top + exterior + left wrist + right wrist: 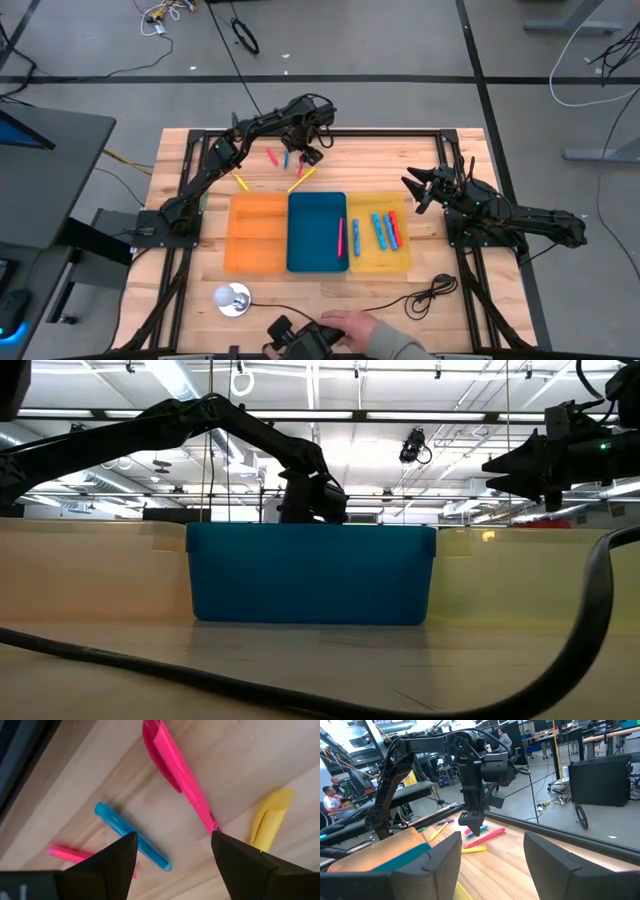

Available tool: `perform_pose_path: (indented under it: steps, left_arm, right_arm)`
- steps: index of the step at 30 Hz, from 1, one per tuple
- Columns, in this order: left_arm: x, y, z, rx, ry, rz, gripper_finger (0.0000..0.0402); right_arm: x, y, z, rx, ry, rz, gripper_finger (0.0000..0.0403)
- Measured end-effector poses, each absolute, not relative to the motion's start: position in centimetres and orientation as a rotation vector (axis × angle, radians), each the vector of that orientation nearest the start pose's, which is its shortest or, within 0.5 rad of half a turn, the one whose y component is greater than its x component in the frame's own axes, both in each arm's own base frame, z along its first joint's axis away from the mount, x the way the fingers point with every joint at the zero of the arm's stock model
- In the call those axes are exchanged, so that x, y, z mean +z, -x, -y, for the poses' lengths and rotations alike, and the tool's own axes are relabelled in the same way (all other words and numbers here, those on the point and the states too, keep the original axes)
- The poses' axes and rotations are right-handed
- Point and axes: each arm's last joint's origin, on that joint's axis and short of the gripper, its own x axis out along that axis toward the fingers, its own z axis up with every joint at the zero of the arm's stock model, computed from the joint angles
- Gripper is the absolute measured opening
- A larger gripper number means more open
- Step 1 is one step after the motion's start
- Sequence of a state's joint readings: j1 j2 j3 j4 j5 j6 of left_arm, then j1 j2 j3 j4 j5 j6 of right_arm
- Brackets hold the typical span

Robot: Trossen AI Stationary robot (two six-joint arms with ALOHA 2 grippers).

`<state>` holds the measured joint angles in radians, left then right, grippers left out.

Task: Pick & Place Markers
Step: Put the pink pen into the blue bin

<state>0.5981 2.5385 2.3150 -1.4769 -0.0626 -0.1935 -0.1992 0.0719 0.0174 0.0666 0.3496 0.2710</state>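
From above, we see the left gripper (pixel 309 155) hovering over loose markers (pixel 284 158) at the table's 12 o'clock; others already lie in the blue tray (pixel 317 232) and yellow tray (pixel 378 233). The right gripper (pixel 418 190) waits at 3 o'clock, fingers spread, empty.

At table height, trays hide the markers.

In the left wrist view, the jaws gape empty, straddling the blue marker (pixel 133 836) and pink marker (pixel 177 768). We judge that closing here could pinch both, or knock one rolling.

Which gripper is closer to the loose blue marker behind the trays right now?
Left. The left gripper hangs open directly above the blue marker. The right gripper waits open off beside the yellow tray, well away from it.
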Motion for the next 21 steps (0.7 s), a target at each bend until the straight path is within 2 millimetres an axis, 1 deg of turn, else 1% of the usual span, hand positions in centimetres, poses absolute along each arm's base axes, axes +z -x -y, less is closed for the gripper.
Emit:
perform_pose_path:
  steps: [7, 14, 17, 21]
  left_arm:
    - [16.2, -39.7, -26.4, 0.648, 0.586, -1.627, 0.0259]
    - [16.2, -40.3, -25.1, 0.633, 0.557, -1.654, 0.0259]
    - [16.3, -40.3, -24.6, 0.653, 0.578, -1.673, 0.0259]
    - [15.5, -40.3, -24.5, 0.67, 0.637, -1.698, 0.0259]
  right_arm:
    - [17.0, -9.6, 2.9, -0.544, -0.265, 0.086, 0.0215]
    - [17.0, -9.6, 2.9, -0.544, -0.265, 0.087, 0.0215]
    - [17.0, -9.6, 2.9, -0.544, -0.265, 0.086, 0.0215]
    - [17.0, -9.6, 2.9, -0.544, -0.265, 0.087, 0.0215]
